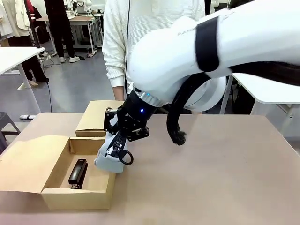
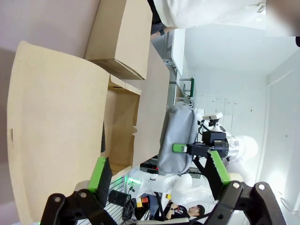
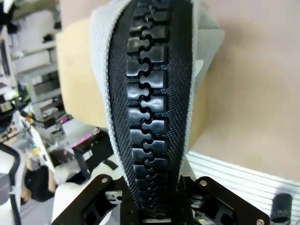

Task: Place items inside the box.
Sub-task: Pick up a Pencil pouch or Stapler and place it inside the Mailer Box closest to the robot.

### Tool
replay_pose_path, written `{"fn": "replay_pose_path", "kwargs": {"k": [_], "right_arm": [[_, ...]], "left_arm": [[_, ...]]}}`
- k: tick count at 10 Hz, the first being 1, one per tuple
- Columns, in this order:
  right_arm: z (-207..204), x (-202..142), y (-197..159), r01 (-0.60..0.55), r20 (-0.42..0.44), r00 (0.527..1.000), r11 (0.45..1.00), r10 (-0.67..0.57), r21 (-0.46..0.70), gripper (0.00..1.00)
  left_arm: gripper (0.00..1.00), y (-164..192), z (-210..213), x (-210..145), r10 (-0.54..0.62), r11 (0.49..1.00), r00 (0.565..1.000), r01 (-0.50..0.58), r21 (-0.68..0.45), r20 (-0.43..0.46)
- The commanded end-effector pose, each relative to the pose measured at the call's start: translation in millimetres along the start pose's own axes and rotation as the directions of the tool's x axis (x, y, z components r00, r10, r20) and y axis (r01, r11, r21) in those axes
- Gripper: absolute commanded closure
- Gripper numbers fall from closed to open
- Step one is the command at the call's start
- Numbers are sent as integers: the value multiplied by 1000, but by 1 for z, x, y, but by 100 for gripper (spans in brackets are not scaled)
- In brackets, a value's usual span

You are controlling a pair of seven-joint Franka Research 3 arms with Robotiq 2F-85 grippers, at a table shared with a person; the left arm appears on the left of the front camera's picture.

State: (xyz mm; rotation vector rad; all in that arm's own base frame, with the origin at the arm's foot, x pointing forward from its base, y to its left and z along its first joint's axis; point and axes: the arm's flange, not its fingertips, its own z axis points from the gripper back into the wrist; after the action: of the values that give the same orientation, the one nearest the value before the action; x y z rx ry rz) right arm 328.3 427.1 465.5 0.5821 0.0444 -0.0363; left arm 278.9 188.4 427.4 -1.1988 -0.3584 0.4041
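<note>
The pale grey pouch (image 1: pixel 108 161) hangs upright, pinched at its top edge by the right gripper (image 1: pixel 120 149). Its chunky black zipper (image 3: pixel 150 93) is closed and faces upward. The pouch's lower end sits over the right wall of the open cardboard box (image 1: pixel 79 198); whether it touches the rim cannot be told. The box is shallow, with its lid folded out to the left. The black stapler (image 1: pixel 78 172) lies flat on the box floor, lengthwise toward the front wall, just beside the pouch.

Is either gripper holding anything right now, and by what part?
The right gripper is shut on the pale grey pouch, pinching its black zipper edge. The left gripper is open, holding nothing.
</note>
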Motion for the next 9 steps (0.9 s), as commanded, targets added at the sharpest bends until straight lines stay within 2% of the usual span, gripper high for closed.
{"fn": "replay_pose_path", "kwargs": {"k": [1, 2, 3, 5, 8, 9], "right_arm": [[31, -19, -15, 12, -8, 1000, 999, -12, -33, 93], [0, 0, 0, 0, 0, 1000, 1000, 0, 0, 93], [-12, 3, 16, -24, 33, 999, 999, 26, -42, 93], [-45, 25, 45, -104, 29, 994, 994, 105, -35, 93], [-82, 37, 62, -23, 26, 999, 997, 25, -73, 93], [-94, 30, 63, 31, 74, 997, 994, -23, -108, 93]], "left_arm": [[0, 0, 1, -3, -18, 1000, 1000, 18, -19, 0], [0, 0, 1, -3, -18, 1000, 1000, 18, -19, 0], [0, 0, 1, -3, -18, 1000, 1000, 18, -19, 0], [0, 0, 1, -3, -18, 1000, 1000, 18, -19, 0], [0, 0, 1, -3, -18, 1000, 1000, 18, -19, 0], [0, 0, 1, -3, -18, 1000, 1000, 18, -19, 0]]}}
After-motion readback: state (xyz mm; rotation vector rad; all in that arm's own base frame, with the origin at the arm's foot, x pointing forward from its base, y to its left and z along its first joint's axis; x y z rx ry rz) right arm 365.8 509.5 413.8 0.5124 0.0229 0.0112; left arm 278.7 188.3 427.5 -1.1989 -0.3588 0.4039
